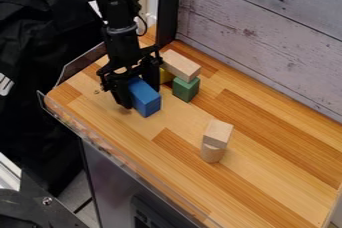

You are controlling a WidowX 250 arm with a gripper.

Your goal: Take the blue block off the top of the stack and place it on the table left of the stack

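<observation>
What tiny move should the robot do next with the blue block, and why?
Maybe the end effector should nudge the blue block gently away from the green block. They're close together, and a plain wooden block sits on the green one, so a bump might topple it.

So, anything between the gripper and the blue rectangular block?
Nothing visible. The gripper is right at the blue rectangular block. The green block, with a plain wooden block on top, stands beside it, on the wall side, not between.

Whitewashed plank wall (267, 27); black cloth (40, 47) left.
</observation>
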